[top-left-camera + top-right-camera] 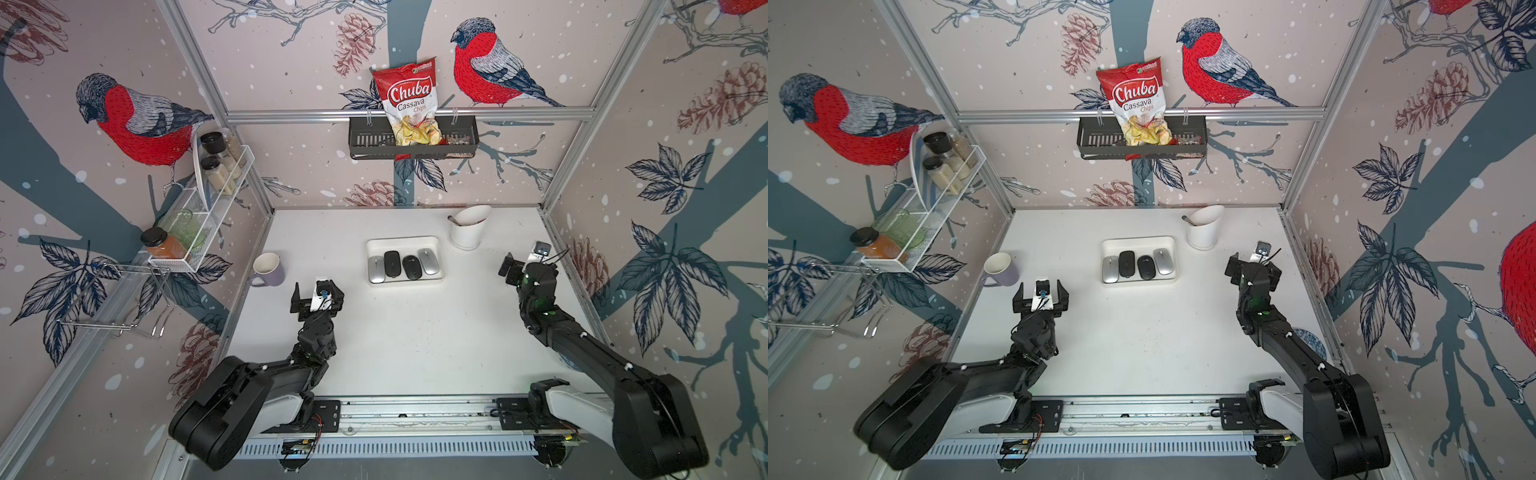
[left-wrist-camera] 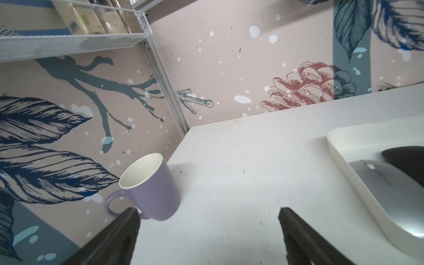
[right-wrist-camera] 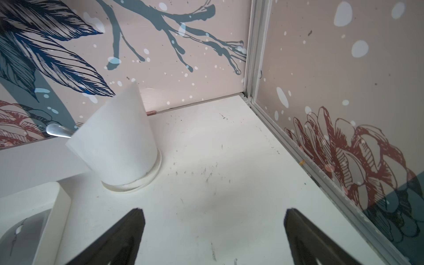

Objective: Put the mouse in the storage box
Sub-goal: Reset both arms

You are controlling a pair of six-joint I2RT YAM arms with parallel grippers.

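White plastic storage box (image 1: 405, 242) sits mid-table with four mice (image 1: 411, 267) inside it, both tools clear of it and empty.

Two silver mice flank two black ones, laid side by side so all fit within the low rim. None lies on the table (image 1: 415, 340), so the task looks finished. The left tool (image 2: 208, 210) and right tool (image 3: 213, 210) gape wide, holding nothing. The only legible writing is "Chuba Cassava Chips" on the red bag (image 1: 409, 99), propped in the black wall basket (image 1: 365, 139).
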